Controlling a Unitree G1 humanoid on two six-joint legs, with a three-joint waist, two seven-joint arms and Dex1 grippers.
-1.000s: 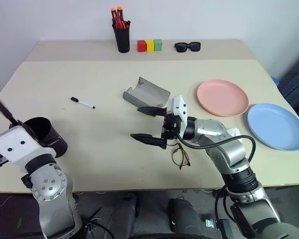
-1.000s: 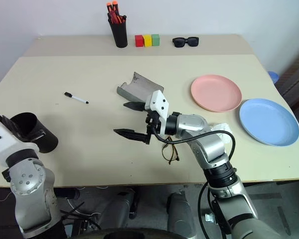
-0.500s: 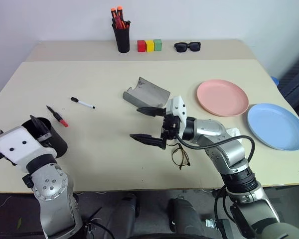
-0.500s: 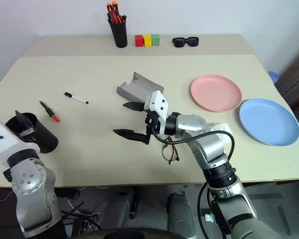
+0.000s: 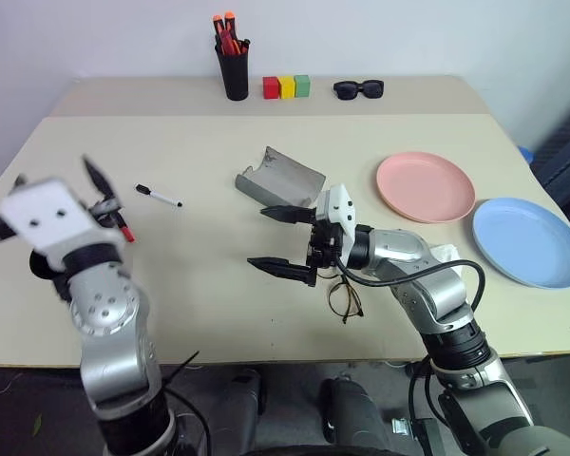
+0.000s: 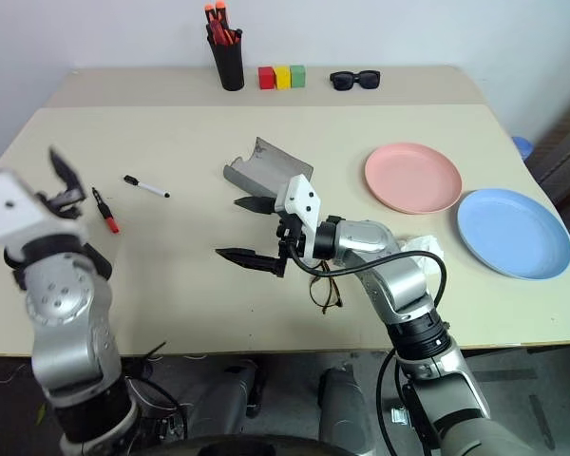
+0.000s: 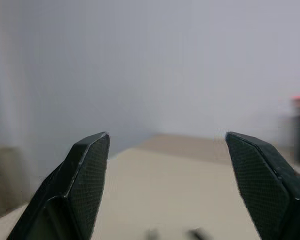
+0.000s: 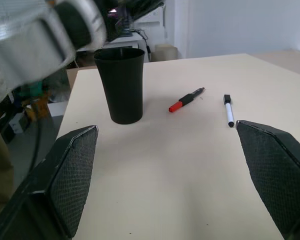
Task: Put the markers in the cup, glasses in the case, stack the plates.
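Markers (image 8: 190,98) on table, outside cup (image 8: 121,83) — cup mostly hidden behind left arm | left tool (image 6: 62,180) blurred, released | right tool (image 5: 285,240) released

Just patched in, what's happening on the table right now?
Neither end effector holds anything. The left end effector is open and raised beside the cup. Both markers, the red-tipped marker and the white marker, lie on the table, not in the cup. The right end effector hovers open near the open case; the glasses lie below it. The plates sit unstacked.
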